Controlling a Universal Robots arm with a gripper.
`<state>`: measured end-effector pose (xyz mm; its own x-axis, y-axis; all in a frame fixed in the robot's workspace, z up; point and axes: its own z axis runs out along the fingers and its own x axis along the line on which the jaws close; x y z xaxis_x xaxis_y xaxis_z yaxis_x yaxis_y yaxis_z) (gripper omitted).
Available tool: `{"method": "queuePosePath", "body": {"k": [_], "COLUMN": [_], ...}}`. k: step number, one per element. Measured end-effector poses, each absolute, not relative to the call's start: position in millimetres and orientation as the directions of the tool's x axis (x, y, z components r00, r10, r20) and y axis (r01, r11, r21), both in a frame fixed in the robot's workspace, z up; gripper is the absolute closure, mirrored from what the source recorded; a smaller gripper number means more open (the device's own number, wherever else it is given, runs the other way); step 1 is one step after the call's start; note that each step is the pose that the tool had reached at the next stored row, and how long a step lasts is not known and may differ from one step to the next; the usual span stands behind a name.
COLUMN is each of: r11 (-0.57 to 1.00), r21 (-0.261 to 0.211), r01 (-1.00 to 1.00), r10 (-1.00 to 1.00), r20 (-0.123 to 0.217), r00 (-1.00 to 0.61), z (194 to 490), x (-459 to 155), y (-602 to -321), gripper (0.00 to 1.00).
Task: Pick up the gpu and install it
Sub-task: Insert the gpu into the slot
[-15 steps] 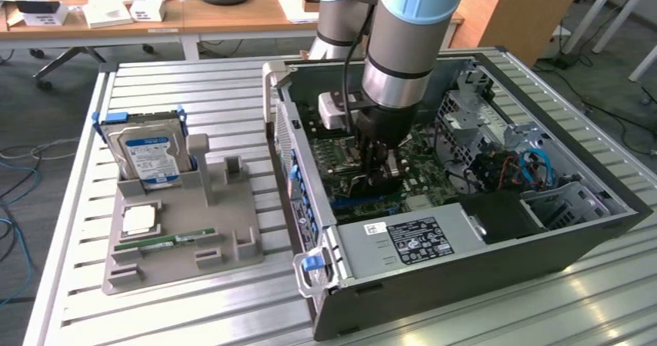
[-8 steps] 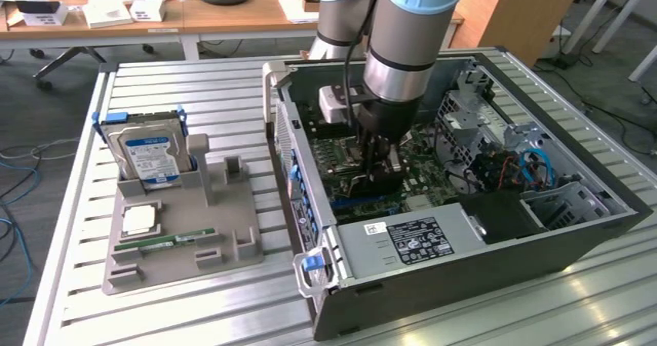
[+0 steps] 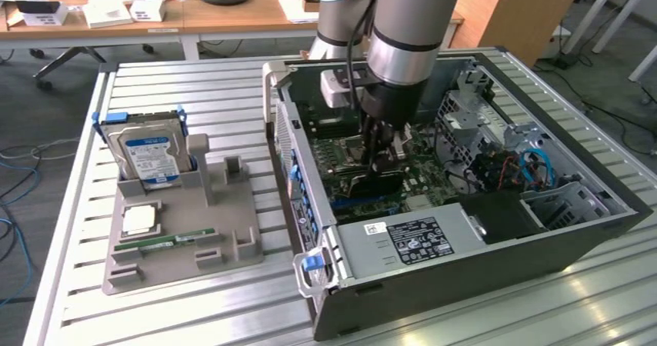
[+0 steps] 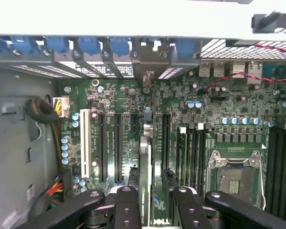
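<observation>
Gpu (image 4: 144, 160) is up on edge inside the pc case (image 3: 575, 238), thin side facing the wrist cam, running straight along the row of long slots on the green board (image 4: 219, 95). That's the pose it needs, edge connector pointing down at the board. Claw (image 4: 152, 202) is about half shut w/ the card loose between its two fingers (image 4: 127, 207). The fingers are open around the top edge, so the bottom stays free to meet a slot. In the exterior view the claw (image 3: 382, 161) hangs deep in the case w/ the dark card (image 3: 361, 183) right under it, at the board. Fully seated or just resting on the slot? Can't tell from here. The card's far end points at the rear openings w/ the blue clips (image 4: 88, 45), prob. where the bracket goes. Out on the desk (image 3: 175, 84), well apart, the grey tray (image 3: 231, 223) holds the hard drive (image 3: 149, 155) and memory stick (image 3: 165, 242), both untouched.
</observation>
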<state>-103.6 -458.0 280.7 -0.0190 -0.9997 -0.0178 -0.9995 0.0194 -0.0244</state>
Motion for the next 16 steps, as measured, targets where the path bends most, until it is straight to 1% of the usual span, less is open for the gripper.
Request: {"method": "queuePosePath", "body": {"k": [16], "r11": [0.019], "r21": [-0.03], "r01": [-0.999], "r10": [-1.0], "r20": [-0.018], "r00": [-0.019], "z": [306.1], "x": [-103.6], "y": [-457.1], "gripper": [0.67]}}
